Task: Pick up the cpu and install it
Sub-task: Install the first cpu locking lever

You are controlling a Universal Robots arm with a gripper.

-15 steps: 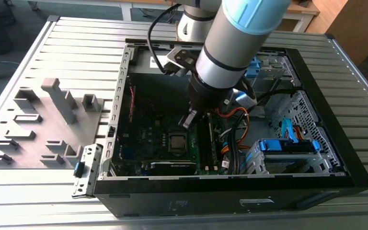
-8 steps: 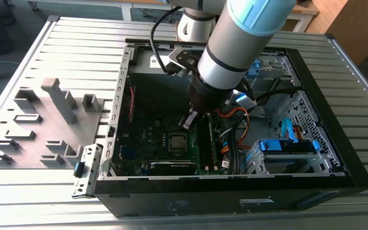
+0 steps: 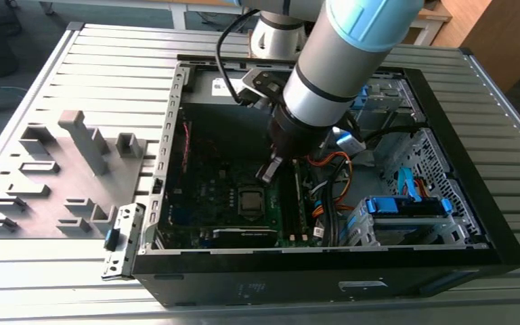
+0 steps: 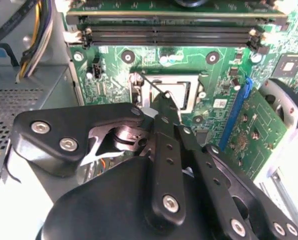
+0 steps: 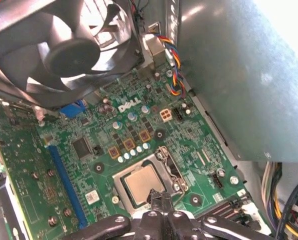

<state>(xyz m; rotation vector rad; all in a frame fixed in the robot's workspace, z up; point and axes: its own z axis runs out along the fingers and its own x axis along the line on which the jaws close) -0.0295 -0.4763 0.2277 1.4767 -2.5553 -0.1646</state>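
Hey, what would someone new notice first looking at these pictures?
The grey robot arm reaching down into the open computer case stands out in the exterior view. In the first wrist view, its gripper hangs beside the cpu, which lies pale in the socket on the green motherboard.

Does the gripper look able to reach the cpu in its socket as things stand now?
Probably yes. The gripper hangs close over the cpu, which lies in the socket with the metal frame closed over its edges; the fan and the cables stand off to the side.
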